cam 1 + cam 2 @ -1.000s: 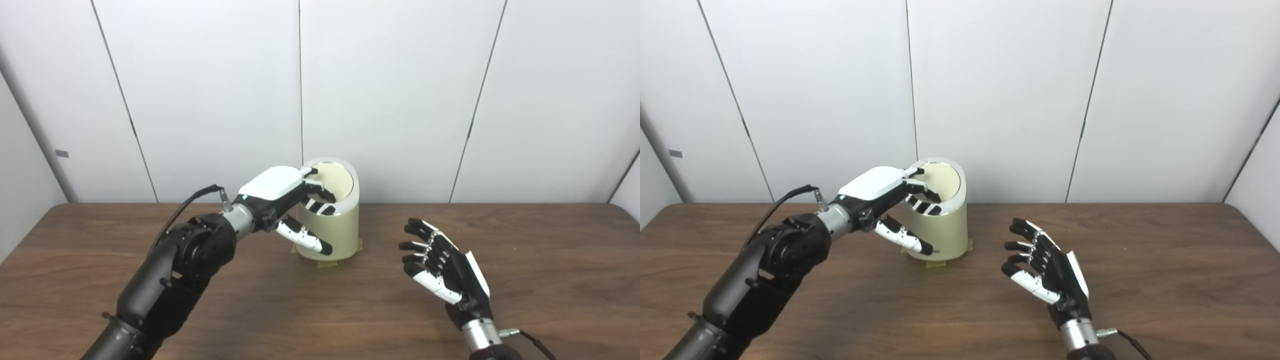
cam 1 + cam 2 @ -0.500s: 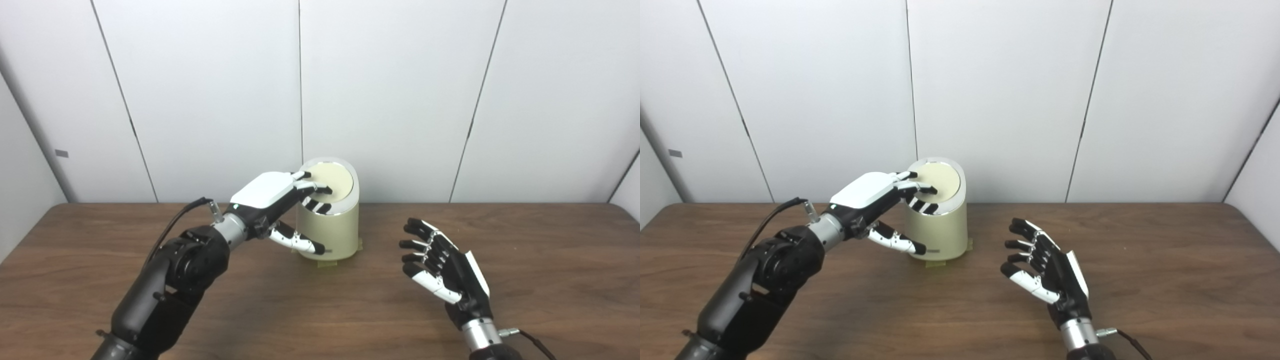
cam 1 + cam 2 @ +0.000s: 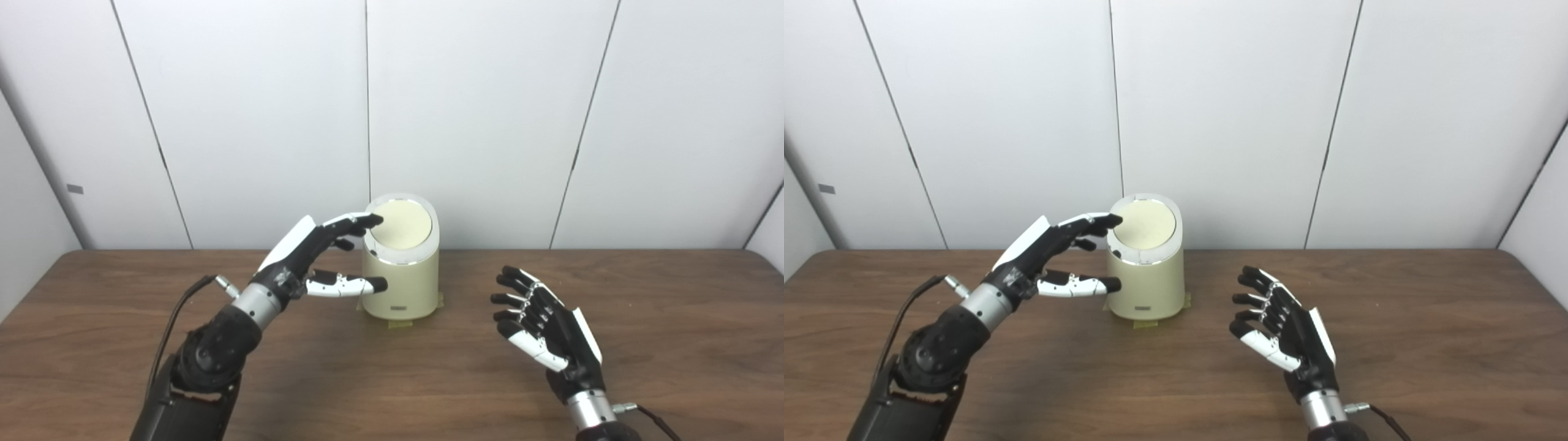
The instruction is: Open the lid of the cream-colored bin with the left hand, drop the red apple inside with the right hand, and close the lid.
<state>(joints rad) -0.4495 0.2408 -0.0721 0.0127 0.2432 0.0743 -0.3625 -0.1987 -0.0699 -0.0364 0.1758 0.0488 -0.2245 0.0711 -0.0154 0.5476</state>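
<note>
The cream-colored bin (image 3: pixel 401 282) stands on the wooden table (image 3: pixel 392 380) at the back middle. Its round lid (image 3: pixel 402 224) lies flat in the chrome rim, closed. My left hand (image 3: pixel 315 254) is open just left of the bin, its fingertips (image 3: pixel 366 220) at the lid's left edge and its thumb beside the bin's wall. My right hand (image 3: pixel 545 334) is open and empty, palm turned left, to the right of the bin. No red apple shows in either view.
Yellow tape tabs (image 3: pixel 401 323) stick out under the bin's base. White wall panels (image 3: pixel 490 122) stand close behind the table. A cable (image 3: pixel 177 306) trails from my left wrist.
My left hand has drawn back to the left off the bin's top and its fingers have spread. The lid has gone from tilted open to flat and closed. The right hand has stayed put.
</note>
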